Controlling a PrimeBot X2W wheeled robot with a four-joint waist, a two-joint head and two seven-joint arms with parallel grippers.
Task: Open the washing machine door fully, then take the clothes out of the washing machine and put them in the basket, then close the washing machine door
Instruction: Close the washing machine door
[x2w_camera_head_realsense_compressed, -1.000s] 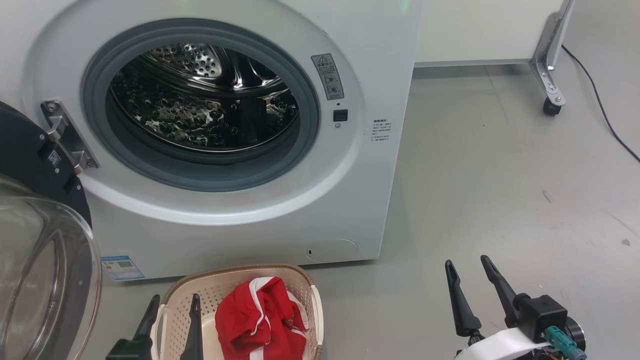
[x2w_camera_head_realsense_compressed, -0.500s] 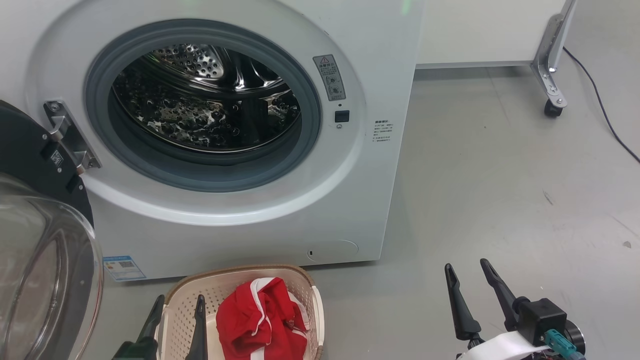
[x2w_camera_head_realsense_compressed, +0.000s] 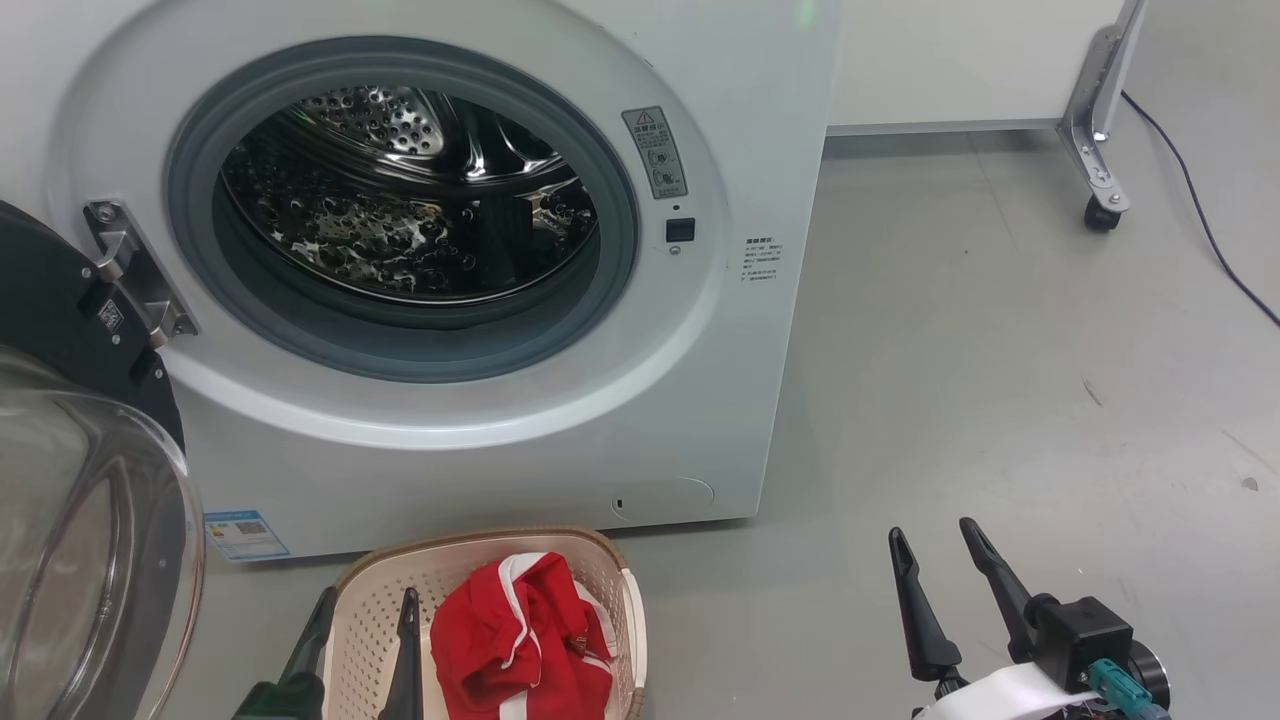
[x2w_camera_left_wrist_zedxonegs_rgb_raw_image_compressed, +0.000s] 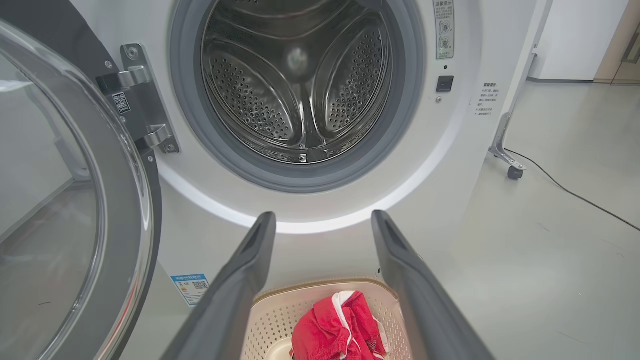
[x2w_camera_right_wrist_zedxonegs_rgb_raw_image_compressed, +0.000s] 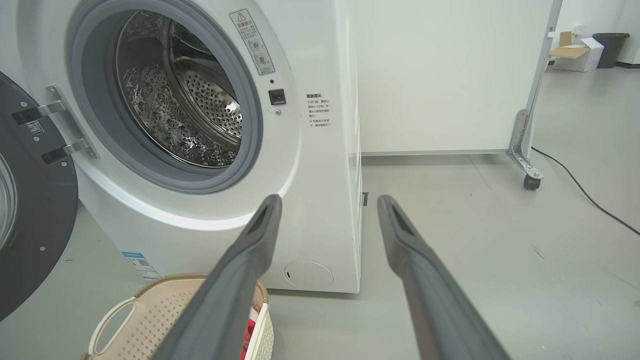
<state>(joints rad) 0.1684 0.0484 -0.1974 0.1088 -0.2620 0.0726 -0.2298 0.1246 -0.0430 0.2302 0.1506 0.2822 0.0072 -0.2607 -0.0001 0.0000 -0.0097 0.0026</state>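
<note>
The white washing machine (x2w_camera_head_realsense_compressed: 700, 400) stands with its drum (x2w_camera_head_realsense_compressed: 400, 220) exposed, and I see no fabric inside. The washing machine door (x2w_camera_head_realsense_compressed: 60, 300) hangs swung out at the left, its glass bowl (x2w_camera_head_realsense_compressed: 80, 560) bulging toward me. Red clothes (x2w_camera_head_realsense_compressed: 520, 630) with white trim lie in the cream basket (x2w_camera_head_realsense_compressed: 470, 540) on the floor before the machine. My left gripper (x2w_camera_head_realsense_compressed: 367, 597) is open over the basket's left half, holding nothing. My right gripper (x2w_camera_head_realsense_compressed: 932, 528) is open above bare floor to the right. The left wrist view looks between open fingers (x2w_camera_left_wrist_zedxonegs_rgb_raw_image_compressed: 250, 280) at the drum (x2w_camera_left_wrist_zedxonegs_rgb_raw_image_compressed: 300, 85), basket (x2w_camera_left_wrist_zedxonegs_rgb_raw_image_compressed: 280, 310) and clothes (x2w_camera_left_wrist_zedxonegs_rgb_raw_image_compressed: 340, 330).
A white panel (x2w_camera_head_realsense_compressed: 950, 60) on a castor leg (x2w_camera_head_realsense_compressed: 1100, 170) stands behind at the right, and a black cable (x2w_camera_head_realsense_compressed: 1200, 210) trails over the grey floor (x2w_camera_head_realsense_compressed: 1000, 350). Far off in the right wrist view are a cardboard box (x2w_camera_right_wrist_zedxonegs_rgb_raw_image_compressed: 575, 52) and a dark bin (x2w_camera_right_wrist_zedxonegs_rgb_raw_image_compressed: 607, 47).
My left gripper has drifted slightly to the right over the basket. The right gripper has shifted a touch. Clothes, basket and door have stayed put.
</note>
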